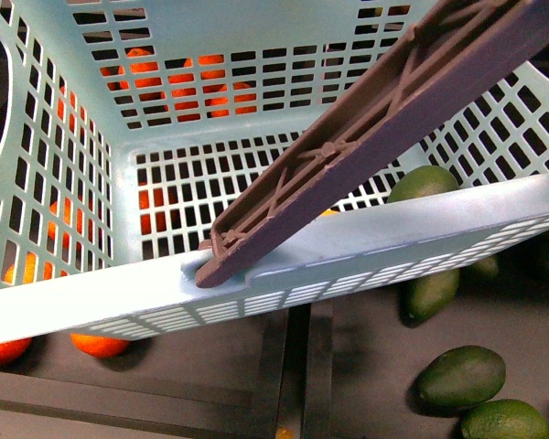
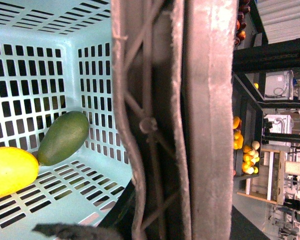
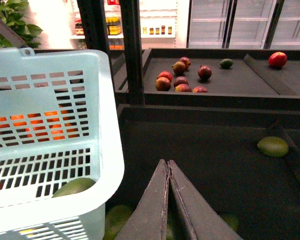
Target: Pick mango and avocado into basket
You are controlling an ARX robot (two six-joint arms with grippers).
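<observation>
Basket (image 2: 50, 75) floor — avocado (image 2: 63, 137) lengthwise diagonal

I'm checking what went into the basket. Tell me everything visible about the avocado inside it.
The avocado, seen in the left wrist view, is dark green, egg-shaped and matte, with no visible damage. It lies tilted on the slotted floor of the basket, near a corner, its upper end by the wall. Its lower end meets the mango. No gripper touches it.

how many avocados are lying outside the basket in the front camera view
4 clearly: one avocado just beyond the basket rim, one just under the rim, and two nearest the camera. Dim green shapes further right may be more.
</observation>
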